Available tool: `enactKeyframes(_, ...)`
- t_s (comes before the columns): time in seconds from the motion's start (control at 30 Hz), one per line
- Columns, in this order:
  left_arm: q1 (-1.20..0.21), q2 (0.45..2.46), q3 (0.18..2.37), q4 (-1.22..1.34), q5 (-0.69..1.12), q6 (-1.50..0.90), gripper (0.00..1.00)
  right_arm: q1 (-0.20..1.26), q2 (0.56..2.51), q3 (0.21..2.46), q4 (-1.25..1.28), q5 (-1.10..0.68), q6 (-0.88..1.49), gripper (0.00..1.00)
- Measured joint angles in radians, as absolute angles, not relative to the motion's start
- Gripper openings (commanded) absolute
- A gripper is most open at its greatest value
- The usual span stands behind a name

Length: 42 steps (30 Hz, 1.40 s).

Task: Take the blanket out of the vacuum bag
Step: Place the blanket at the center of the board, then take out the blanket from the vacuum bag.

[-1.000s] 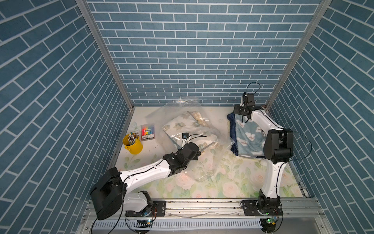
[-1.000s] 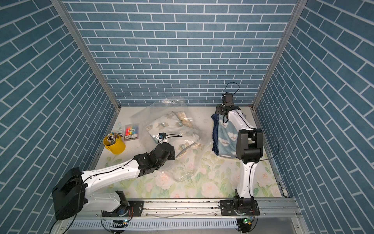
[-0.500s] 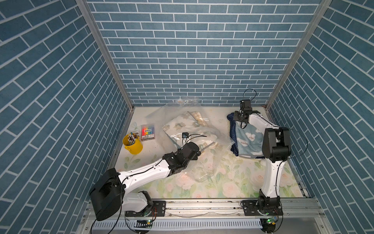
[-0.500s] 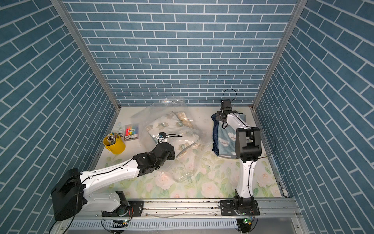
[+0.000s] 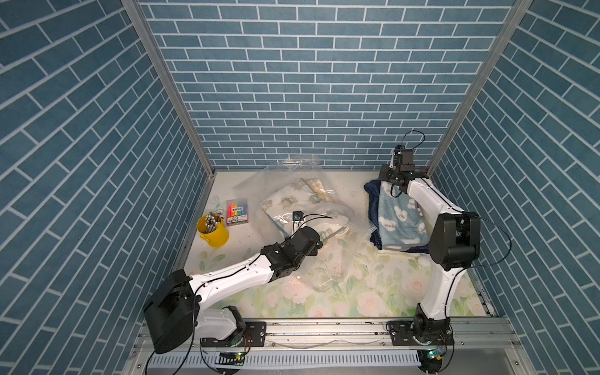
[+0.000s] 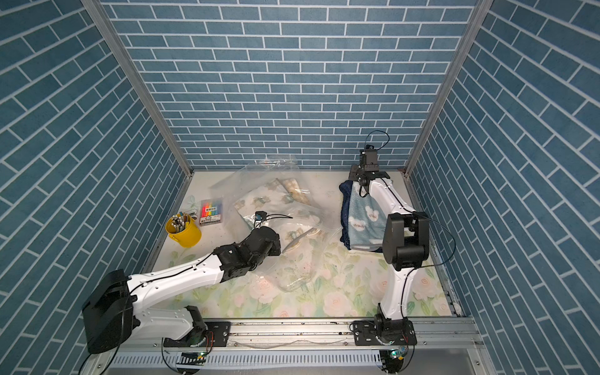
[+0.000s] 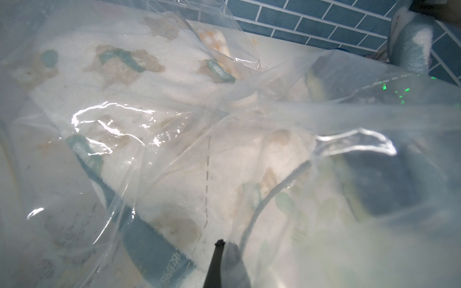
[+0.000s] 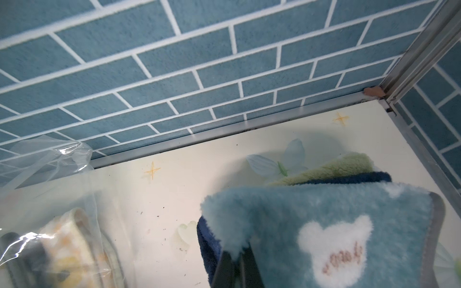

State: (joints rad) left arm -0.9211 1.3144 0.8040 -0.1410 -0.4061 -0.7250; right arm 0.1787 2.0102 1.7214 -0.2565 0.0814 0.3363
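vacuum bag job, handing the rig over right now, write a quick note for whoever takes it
The left pincer is shut, pinching the plastic of the vacuum bag.
The right pincer is shut on a corner of the blue blanket, which lies outside the bag on the robot's right side.
Done: the bag is gripped.
Left: the cream blanket is inside the bag and has yet to be pulled out.
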Motion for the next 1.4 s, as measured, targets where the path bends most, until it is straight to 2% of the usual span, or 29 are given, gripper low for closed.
enactKeyframes(0.03, -0.921, 1.316, 0.804, -0.141, -0.406, -0.725, 0.0, 0.179, 2.045, 1.749, -0.255, 0.078, 0.337, 0.0)
enactKeyframes(0.07, -0.921, 1.319, 0.804, -0.141, -0.406, -0.725, 0.0, 0.179, 2.074, 1.767, -0.254, 0.074, 0.339, 0.07)
enactKeyframes(0.13, -0.921, 1.323, 0.804, -0.141, -0.405, -0.725, 0.0, 0.179, 2.127, 1.779, -0.256, 0.068, 0.344, 0.13)
enactKeyframes(0.23, -0.921, 1.327, 0.805, -0.142, -0.402, -0.725, 0.0, 0.179, 2.175, 1.765, -0.263, 0.047, 0.361, 0.43)
enactKeyframes(0.27, -0.921, 1.327, 0.805, -0.143, -0.402, -0.725, 0.0, 0.179, 2.177, 1.748, -0.262, 0.036, 0.366, 0.49)
enactKeyframes(0.33, -0.921, 1.327, 0.805, -0.143, -0.402, -0.725, 0.0, 0.181, 2.173, 1.727, -0.261, 0.012, 0.373, 0.55)
enactKeyframes(0.53, -0.921, 1.327, 0.806, -0.143, -0.4, -0.725, 0.0, 0.183, 2.028, 1.6, -0.245, -0.035, 0.39, 0.57)
enactKeyframes(0.67, -0.921, 1.32, 0.806, -0.144, -0.397, -0.725, 0.0, 0.184, 1.779, 1.411, -0.193, -0.061, 0.416, 0.55)
enactKeyframes(0.83, -0.924, 1.294, 0.809, -0.167, -0.395, -0.701, 0.0, 0.187, 1.464, 1.127, -0.057, -0.163, 0.449, 0.43)
enactKeyframes(0.93, -0.931, 1.282, 0.823, -0.199, -0.403, -0.683, 0.07, 0.2, 1.305, 0.918, 0.014, -0.244, 0.48, 0.36)
enactKeyframes(1.03, -0.942, 1.268, 0.838, -0.231, -0.41, -0.663, 0.17, 0.218, 1.176, 0.725, 0.054, -0.323, 0.511, 0.23)
enactKeyframes(1.07, -0.945, 1.265, 0.842, -0.239, -0.412, -0.655, 0.18, 0.225, 1.125, 0.656, 0.06, -0.356, 0.526, 0.13)
enactKeyframes(1.1, -0.949, 1.265, 0.847, -0.248, -0.413, -0.645, 0.18, 0.231, 1.081, 0.604, 0.064, -0.382, 0.538, 0.04)
enactKeyframes(1.13, -0.952, 1.265, 0.853, -0.258, -0.414, -0.635, 0.12, 0.238, 1.033, 0.555, 0.064, -0.408, 0.547, 0.0)
enactKeyframes(1.17, -0.955, 1.264, 0.859, -0.271, -0.415, -0.624, 0.04, 0.245, 0.982, 0.513, 0.06, -0.432, 0.57, 0.0)
enactKeyframes(1.2, -0.957, 1.264, 0.863, -0.281, -0.416, -0.614, 0.0, 0.253, 0.937, 0.485, 0.048, -0.446, 0.578, 0.0)
enactKeyframes(1.4, -0.965, 1.264, 0.871, -0.295, -0.412, -0.579, 0.0, 0.298, 0.742, 0.431, -0.039, -0.496, 0.598, 0.0)
